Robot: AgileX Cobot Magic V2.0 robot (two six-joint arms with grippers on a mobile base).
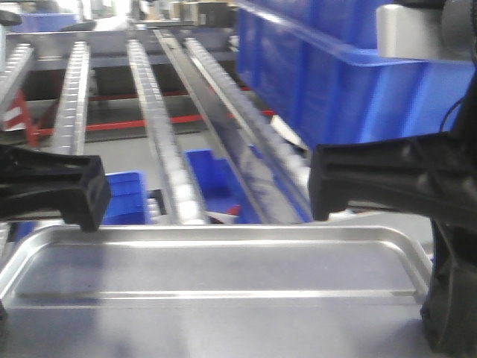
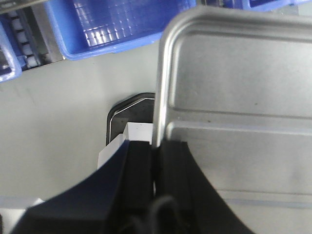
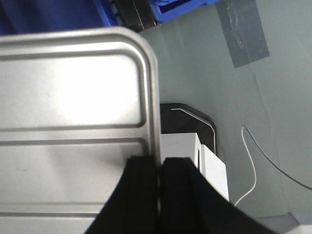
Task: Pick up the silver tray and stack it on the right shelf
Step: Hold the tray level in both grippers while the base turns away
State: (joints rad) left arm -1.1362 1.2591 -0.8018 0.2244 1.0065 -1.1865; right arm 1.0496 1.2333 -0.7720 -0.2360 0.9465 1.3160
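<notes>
The silver tray (image 1: 223, 261) is shiny, with a low rim and long raised ribs, and is held level across the bottom of the front view. My left gripper (image 1: 91, 203) is shut on its left rim, and my right gripper (image 1: 324, 186) is shut on its right rim. In the left wrist view the black jaws (image 2: 156, 151) pinch the tray's edge (image 2: 234, 87). In the right wrist view the jaws (image 3: 160, 165) pinch the opposite edge (image 3: 73, 97). The sloped roller rack (image 1: 160, 149), with lanes of small pale rollers, rises just beyond the tray. Its front crossbar is hidden.
A large blue bin (image 1: 335, 82) sits on the rack at upper right. Smaller blue bins (image 1: 212, 179) lie below the rollers. Blue bins (image 2: 122, 24) and grey floor show under the tray. A white block (image 3: 185, 146) and a white cable (image 3: 251, 165) lie below the right jaws.
</notes>
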